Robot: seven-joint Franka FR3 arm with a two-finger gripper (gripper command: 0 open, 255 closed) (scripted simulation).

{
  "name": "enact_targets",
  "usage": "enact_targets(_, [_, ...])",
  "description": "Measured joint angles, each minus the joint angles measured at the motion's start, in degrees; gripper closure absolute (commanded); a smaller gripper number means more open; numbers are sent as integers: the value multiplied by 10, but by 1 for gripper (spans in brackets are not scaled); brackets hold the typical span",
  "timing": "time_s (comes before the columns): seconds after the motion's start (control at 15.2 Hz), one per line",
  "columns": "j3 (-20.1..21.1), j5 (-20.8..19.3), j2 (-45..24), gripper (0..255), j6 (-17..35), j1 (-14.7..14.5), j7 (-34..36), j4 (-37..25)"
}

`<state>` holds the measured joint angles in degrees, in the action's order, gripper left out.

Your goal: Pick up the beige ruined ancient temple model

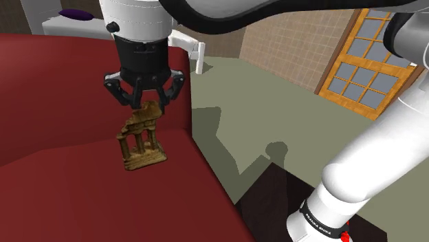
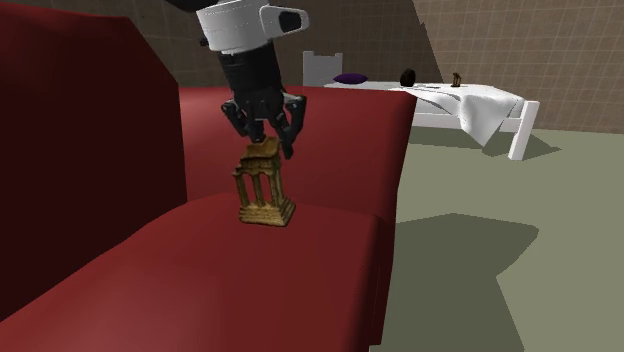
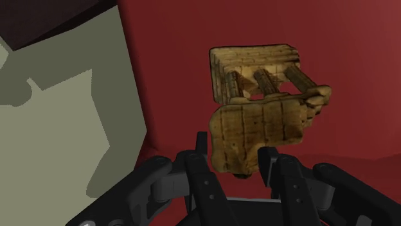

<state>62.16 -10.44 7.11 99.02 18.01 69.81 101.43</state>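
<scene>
Where the black gripper (image 1: 152,104) (image 2: 268,143) (image 3: 234,157) points down over the red sofa (image 1: 69,196) (image 2: 250,285) (image 3: 360,64), its two fingers are drawn in to a narrow gap and clasp the top slab of the temple model (image 1: 141,141) (image 2: 264,190) (image 3: 260,122) between them. The wrist view shows one finger against each side of the slab's near edge, with the rest of the slab spreading wider just beyond the fingertips. The model is tan and weathered, with a row of columns between the slab and a square base. It stands directly under the hand, columns roughly upright, its base at the level of the seat cushion; whether the base touches the cushion cannot be told. The sofa's backrest rises behind the hand in the second exterior view, and the seat's front edge lies to one side of the hand, with grey-green floor (image 1: 275,117) (image 3: 51,128) past it. Well beyond the sofa stands a white bed (image 2: 480,110) with a purple cushion (image 1: 74,14) (image 2: 351,78) on it, far from the hand.
</scene>
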Motion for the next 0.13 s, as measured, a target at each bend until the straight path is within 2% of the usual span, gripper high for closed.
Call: enact_targets(0.13, [0,-1,-1,255,-11,1,-3,-12])
